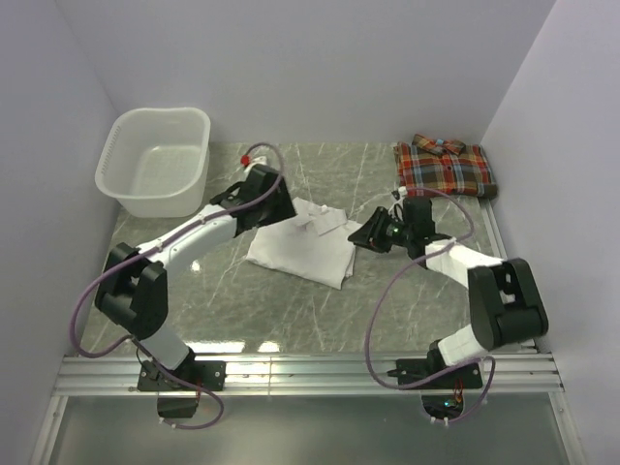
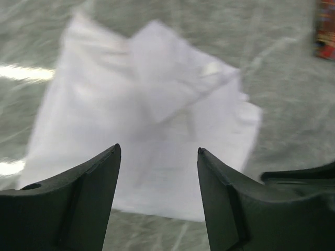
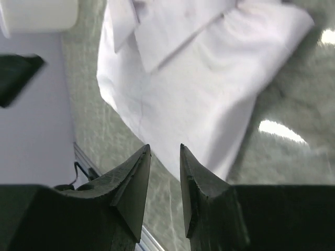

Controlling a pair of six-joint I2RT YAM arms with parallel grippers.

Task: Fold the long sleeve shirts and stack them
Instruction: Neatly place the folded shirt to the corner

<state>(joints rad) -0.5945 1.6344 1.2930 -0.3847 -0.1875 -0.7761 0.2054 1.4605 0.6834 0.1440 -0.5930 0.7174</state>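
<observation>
The white shirt (image 1: 302, 244) lies folded on the middle of the table, collar toward the back. It also shows in the left wrist view (image 2: 146, 120) and in the right wrist view (image 3: 193, 89). The red-orange plaid shirt (image 1: 444, 167) lies folded at the back right, and its edge shows in the left wrist view (image 2: 325, 29). My left gripper (image 1: 283, 209) hovers over the white shirt's back left edge; its jaws are partly open and empty (image 2: 158, 151). My right gripper (image 1: 362, 235) is just right of the white shirt, jaws a narrow gap apart, holding nothing (image 3: 165, 149).
A white plastic laundry basket (image 1: 155, 160) stands at the back left, empty. White walls close in the table on the left, back and right. A metal rail (image 1: 310, 373) runs along the near edge by the arm bases.
</observation>
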